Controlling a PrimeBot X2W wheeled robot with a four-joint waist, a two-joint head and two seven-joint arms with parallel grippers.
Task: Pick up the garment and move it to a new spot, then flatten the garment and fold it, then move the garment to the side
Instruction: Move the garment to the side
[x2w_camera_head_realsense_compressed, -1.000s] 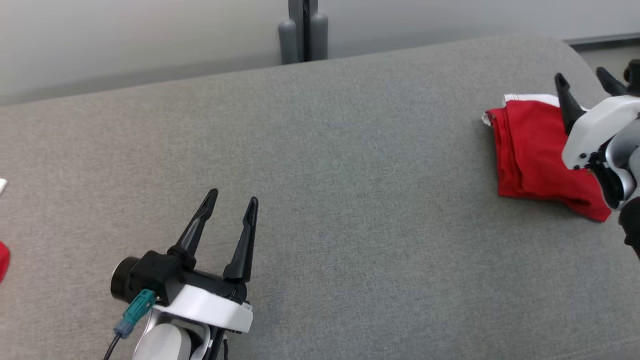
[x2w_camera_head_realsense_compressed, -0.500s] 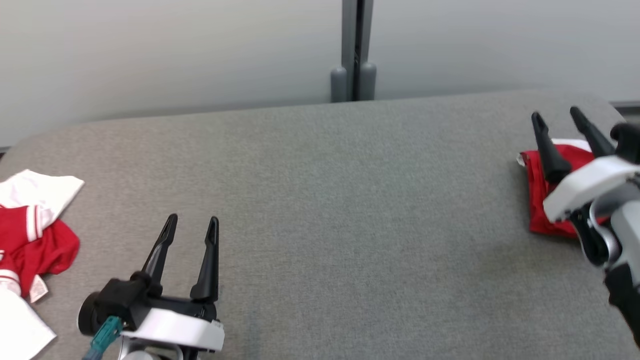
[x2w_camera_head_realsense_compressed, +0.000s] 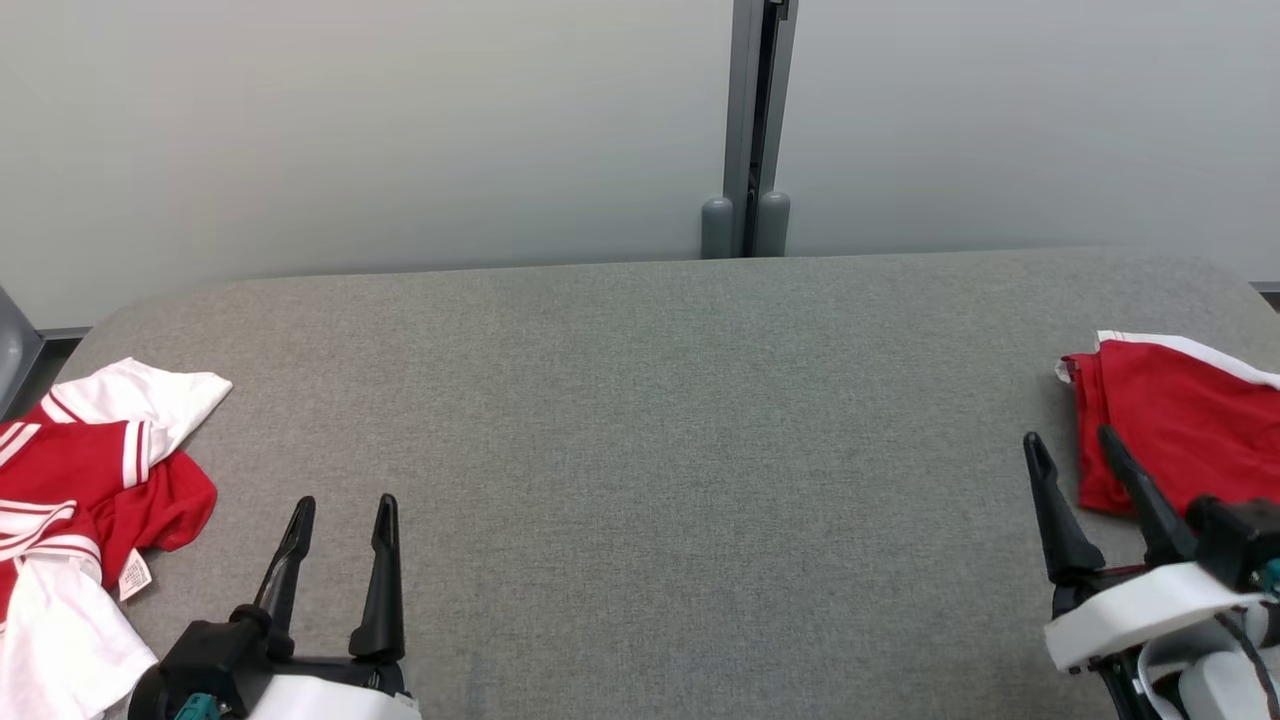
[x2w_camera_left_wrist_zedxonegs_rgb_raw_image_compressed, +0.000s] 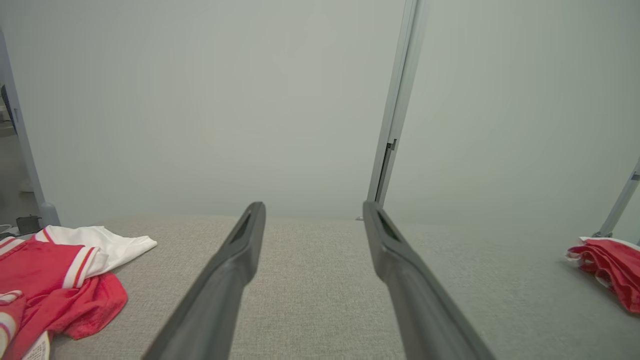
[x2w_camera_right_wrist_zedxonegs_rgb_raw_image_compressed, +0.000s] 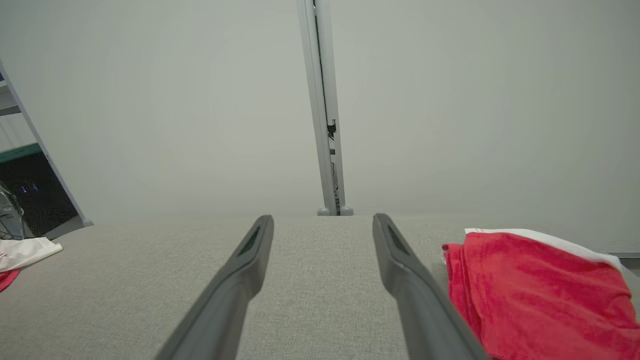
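Both my left gripper (x2w_camera_head_realsense_compressed: 345, 502) and right gripper (x2w_camera_head_realsense_compressed: 1068, 437) gaped empty; crumpled garment (x2w_camera_head_realsense_compressed: 100, 480) at left seemed limp, light, pinchable at its far edge.

Head view high, angled down on table (x2w_camera_head_realsense_compressed: 640, 420); wrist views low, facing wall (x2w_camera_left_wrist_zedxonegs_rgb_raw_image_compressed: 200, 100); all share table.

Grey table (x2w_camera_head_realsense_compressed: 640, 420) bears folded garment (x2w_camera_head_realsense_compressed: 1170, 430), crumpled garments (x2w_camera_head_realsense_compressed: 80, 490).

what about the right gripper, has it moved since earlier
Yes: the right gripper pulled back toward the robot, from over the folded red garment to its near edge.
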